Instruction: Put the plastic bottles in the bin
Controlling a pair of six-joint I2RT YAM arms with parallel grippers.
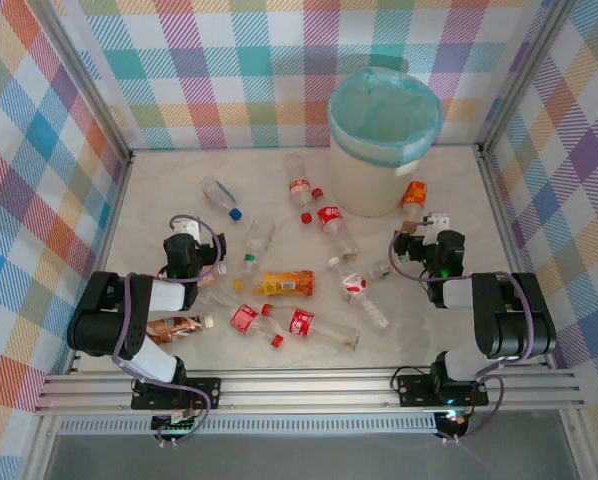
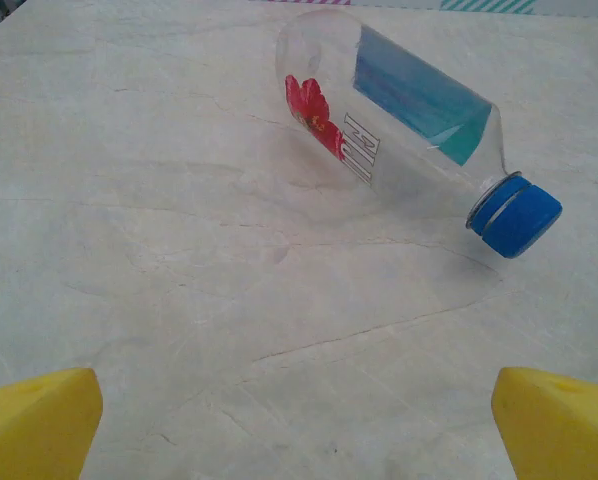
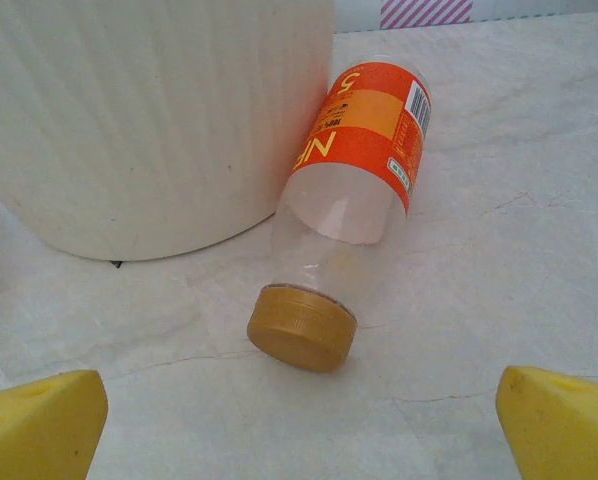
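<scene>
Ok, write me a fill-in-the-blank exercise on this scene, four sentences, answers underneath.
1. The clear bottle ahead of the left hand has a ____ cap.
2. The tan-capped bottle beside the bin has an ____ label.
3. The left hand and the right hand both stand ____.
4. The bin stands nearer the ____ arm.

Missing words: blue; orange; open; right.
</scene>
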